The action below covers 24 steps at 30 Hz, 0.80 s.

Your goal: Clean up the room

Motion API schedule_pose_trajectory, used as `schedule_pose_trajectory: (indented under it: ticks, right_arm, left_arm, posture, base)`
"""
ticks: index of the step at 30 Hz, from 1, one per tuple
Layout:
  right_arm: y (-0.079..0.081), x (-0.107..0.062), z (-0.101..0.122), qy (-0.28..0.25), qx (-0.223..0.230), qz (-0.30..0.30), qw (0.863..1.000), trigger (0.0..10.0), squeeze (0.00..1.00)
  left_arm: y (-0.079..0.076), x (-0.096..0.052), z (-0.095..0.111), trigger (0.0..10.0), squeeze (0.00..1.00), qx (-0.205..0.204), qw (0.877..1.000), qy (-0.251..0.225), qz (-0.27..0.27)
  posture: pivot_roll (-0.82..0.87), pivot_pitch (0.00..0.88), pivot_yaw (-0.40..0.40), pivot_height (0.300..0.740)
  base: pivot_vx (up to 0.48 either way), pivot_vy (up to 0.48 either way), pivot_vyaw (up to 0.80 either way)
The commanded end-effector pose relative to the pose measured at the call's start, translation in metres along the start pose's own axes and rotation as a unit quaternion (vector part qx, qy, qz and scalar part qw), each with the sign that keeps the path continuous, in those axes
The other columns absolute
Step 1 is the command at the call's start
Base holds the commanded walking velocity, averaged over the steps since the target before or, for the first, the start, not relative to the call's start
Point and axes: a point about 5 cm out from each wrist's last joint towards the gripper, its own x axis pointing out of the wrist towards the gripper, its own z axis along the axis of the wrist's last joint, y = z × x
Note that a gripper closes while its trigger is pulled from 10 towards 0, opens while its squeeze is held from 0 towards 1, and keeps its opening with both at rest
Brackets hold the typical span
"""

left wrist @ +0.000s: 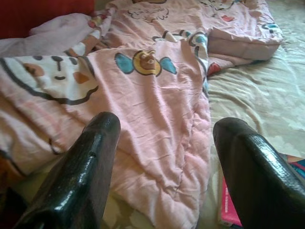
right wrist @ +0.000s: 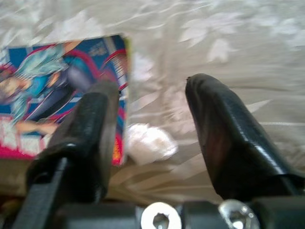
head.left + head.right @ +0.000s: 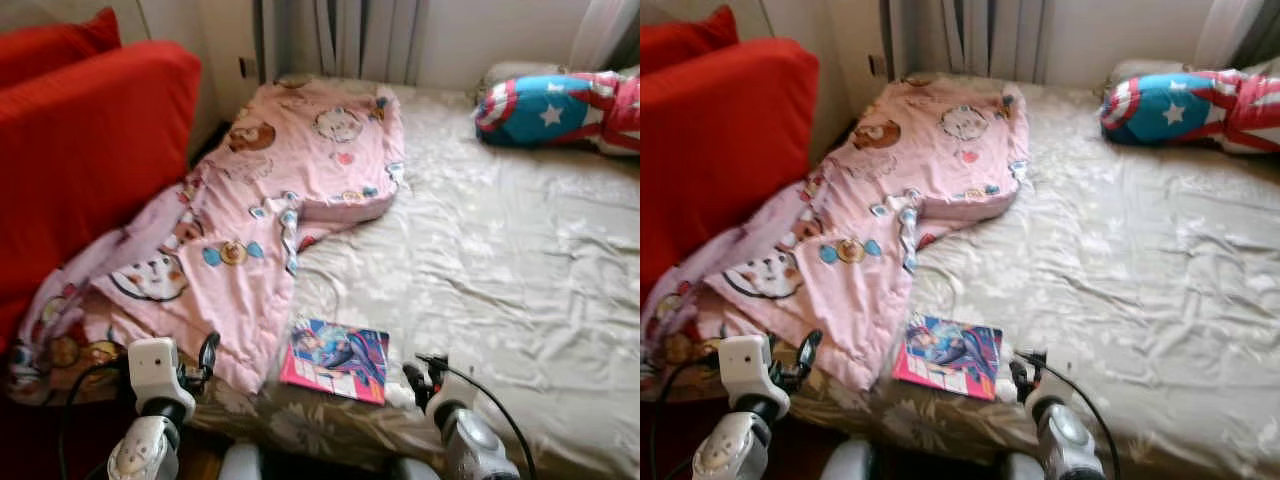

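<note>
A pink cartoon-print blanket (image 3: 260, 190) lies crumpled over the left half of the bed and hangs off its front corner. A colourful comic book (image 3: 337, 358) lies flat near the bed's front edge. Beside it sits a small white crumpled wad (image 2: 147, 143). My left gripper (image 1: 162, 157) is open, hovering low over the blanket's near edge with nothing between its fingers. My right gripper (image 2: 152, 114) is also open, just short of the wad and the book's corner (image 2: 114, 57). In the head view, the left gripper (image 3: 207, 354) and right gripper (image 3: 420, 378) are at the bottom.
A red sofa cushion (image 3: 80, 150) stands against the bed's left side. A star-and-stripes pillow (image 3: 560, 108) lies at the far right corner by the curtain. The beige patterned sheet (image 3: 500, 260) is bare across the right half.
</note>
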Motion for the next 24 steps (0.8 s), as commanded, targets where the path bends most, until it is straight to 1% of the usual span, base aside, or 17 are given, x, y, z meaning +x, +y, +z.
schedule_pose_trajectory:
  ticks: [1,6,7,9,11,12,13,14,24]
  right_arm:
    - [-0.002,-0.002,-0.008,0.017,0.011,-0.015,1.0,10.0,1.0]
    - [0.004,-0.002,-0.014,0.031,0.005,-0.008,0.999,10.0,1.0]
    - [0.004,-0.002,-0.014,0.031,0.005,-0.008,0.999,10.0,1.0]
    - [0.005,-0.001,-0.014,0.037,0.008,-0.006,0.999,10.0,1.0]
    - [0.006,-0.001,-0.014,0.04,0.009,-0.008,0.999,10.0,1.0]
    - [0.007,-0.001,-0.015,0.042,0.008,-0.008,0.999,10.0,0.07]
    - [0.007,-0.001,-0.015,0.043,0.007,-0.007,0.999,10.0,0.07]
    - [0.007,-0.001,-0.015,0.043,0.009,-0.007,0.999,10.0,0.0]
    - [0.021,0.004,-0.008,0.041,0.007,0.015,0.999,10.0,0.0]
  left_arm:
    - [0.004,-0.005,0.001,10.0,0.0,-0.003,1.0,0.006,0.007]
    - [0.006,-0.025,0.005,10.0,0.0,0.003,1.0,0.015,0.008]
    - [0.006,-0.025,0.005,10.0,0.0,0.003,1.0,0.015,0.008]
    - [0.006,-0.034,0.008,10.0,0.0,0.005,1.0,0.018,0.009]
    - [0.007,-0.036,0.009,10.0,0.0,0.005,1.0,0.021,0.01]
    - [0.006,-0.039,0.011,10.0,0.0,0.006,1.0,0.024,0.011]
    - [0.006,-0.04,0.012,10.0,0.0,0.006,1.0,0.025,0.01]
    - [0.006,-0.042,0.012,10.0,0.0,0.006,1.0,0.026,0.01]
    - [0.005,-0.054,0.021,10.0,0.0,0.011,0.999,0.035,0.015]
  posture:
    - [0.13,0.254,-0.063,0.652]
    - [0.15,0.296,-0.064,0.652]
    - [0.15,0.296,-0.064,0.652]
    - [0.17,0.335,-0.062,0.652]
    - [0.17,0.342,-0.061,0.652]
    - [0.18,0.354,-0.06,0.652]
    - [0.18,0.354,-0.06,0.652]
    - [0.18,0.364,-0.06,0.652]
    - [0.21,0.389,-0.062,0.652]
  base:
    - [0.0,0.0,0.0]
    - [0.0,0.0,0.0]
    - [0.0,0.0,0.0]
    - [0.0,0.0,0.0]
    - [0.0,0.0,0.0]
    - [0.0,0.0,0.0]
    - [0.0,0.0,0.0]
    - [0.0,0.0,0.0]
    - [0.0,0.0,0.0]
